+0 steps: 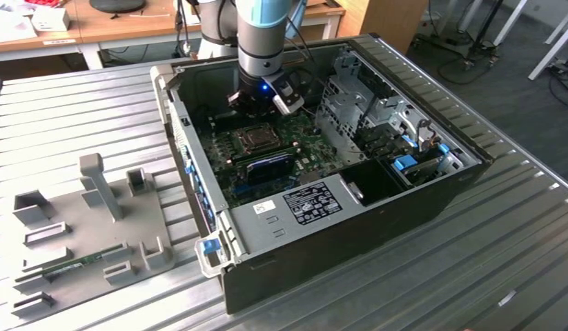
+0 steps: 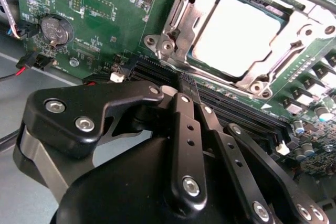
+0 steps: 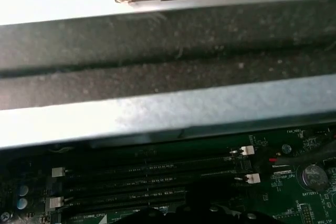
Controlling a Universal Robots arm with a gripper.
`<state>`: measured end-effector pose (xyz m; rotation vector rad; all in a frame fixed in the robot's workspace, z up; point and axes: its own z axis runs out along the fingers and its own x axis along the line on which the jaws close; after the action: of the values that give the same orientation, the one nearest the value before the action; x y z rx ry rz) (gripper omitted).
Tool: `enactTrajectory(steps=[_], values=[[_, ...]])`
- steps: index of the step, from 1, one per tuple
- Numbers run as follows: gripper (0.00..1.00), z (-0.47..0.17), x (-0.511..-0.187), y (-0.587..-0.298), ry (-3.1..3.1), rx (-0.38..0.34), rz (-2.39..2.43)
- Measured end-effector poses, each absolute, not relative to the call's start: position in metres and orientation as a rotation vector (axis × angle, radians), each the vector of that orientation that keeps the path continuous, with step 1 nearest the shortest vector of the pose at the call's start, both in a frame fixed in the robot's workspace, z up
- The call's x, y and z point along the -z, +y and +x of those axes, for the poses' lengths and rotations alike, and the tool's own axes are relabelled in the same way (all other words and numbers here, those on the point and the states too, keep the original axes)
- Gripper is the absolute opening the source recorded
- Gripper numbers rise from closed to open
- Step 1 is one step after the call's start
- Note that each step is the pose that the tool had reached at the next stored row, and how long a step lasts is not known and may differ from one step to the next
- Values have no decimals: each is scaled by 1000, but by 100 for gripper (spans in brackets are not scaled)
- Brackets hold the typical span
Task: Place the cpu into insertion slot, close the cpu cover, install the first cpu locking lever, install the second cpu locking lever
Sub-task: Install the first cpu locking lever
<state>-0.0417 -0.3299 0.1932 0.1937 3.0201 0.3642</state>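
Second wrist view, one cpu (image 2: 239,35), one cpu cover (image 2: 176,22) closed

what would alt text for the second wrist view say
A pale square cpu sits in the insertion slot of a green motherboard, with the silver cpu cover lying around it. The black gripper fills the foreground, its fingers drawn together over the dark memory slots. A round coin battery sits on the board.

Long black memory slots (image 3: 147,182) with white end clips (image 3: 247,150) are running across the green motherboard (image 3: 283,203), a round coin battery (image 3: 313,176) is sitting nearby, and grey metal ridges (image 3: 168,114) are lying beyond
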Motion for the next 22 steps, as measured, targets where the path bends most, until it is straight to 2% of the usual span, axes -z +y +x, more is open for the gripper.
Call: enactTrajectory(steps=[22], values=[[10, -42, -192, -330, 3020, -368, 194]])
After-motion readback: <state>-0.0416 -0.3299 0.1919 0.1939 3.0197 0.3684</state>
